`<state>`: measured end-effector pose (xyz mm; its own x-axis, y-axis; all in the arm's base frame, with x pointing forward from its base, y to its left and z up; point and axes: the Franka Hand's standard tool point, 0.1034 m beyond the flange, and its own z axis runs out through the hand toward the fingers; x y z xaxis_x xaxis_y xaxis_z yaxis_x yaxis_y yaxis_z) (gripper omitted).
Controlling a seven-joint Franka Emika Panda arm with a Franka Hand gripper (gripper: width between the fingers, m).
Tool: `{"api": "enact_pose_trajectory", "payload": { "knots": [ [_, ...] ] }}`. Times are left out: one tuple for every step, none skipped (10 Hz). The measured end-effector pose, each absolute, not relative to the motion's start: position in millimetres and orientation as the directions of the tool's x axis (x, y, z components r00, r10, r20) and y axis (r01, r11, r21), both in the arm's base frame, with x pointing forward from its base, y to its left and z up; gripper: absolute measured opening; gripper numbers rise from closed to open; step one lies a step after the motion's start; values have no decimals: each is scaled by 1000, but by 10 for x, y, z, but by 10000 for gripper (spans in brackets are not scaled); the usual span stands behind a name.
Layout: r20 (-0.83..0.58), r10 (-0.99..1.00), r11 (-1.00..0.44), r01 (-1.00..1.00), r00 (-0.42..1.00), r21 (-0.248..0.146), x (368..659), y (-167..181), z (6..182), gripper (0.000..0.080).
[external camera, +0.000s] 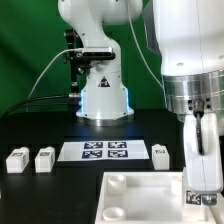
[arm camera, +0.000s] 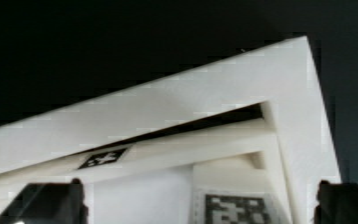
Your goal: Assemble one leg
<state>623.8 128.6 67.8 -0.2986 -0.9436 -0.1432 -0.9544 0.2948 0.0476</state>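
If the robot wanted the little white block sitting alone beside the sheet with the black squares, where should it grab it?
Probably from straight above, pinching the two side faces of the block. It lies low on the table, with bare table on both sides, so the fingers could drop past it. The hand hangs over the large panel nearby.

Marker board [external camera: 106,151]: thin flat white sheet lying on the black table, printed with four black square tags in a two-by-two grid; it sits at mid-table in the exterior view, parallel to the front edge.
Panel [external camera: 140,199]: large white tray-like square with a raised rim, a round socket at its corner towards the exterior view's left; near the front, nearer than the marker board and apart from it. In the wrist view [arm camera: 176,110] its white corner fills most of the picture.
Table [external camera: 40,195]: black and matte.
Backdrop [external camera: 25,50]: plain green wall.
Cables [external camera: 45,85]: black and white lines running along the backdrop.
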Motion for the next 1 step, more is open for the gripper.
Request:
{"api": "enact_pose_trajectory", "payload": {
  "knots": [
    [-143,-944,295,-954,-299,48,6236,1285,674,649]
  ]
}}
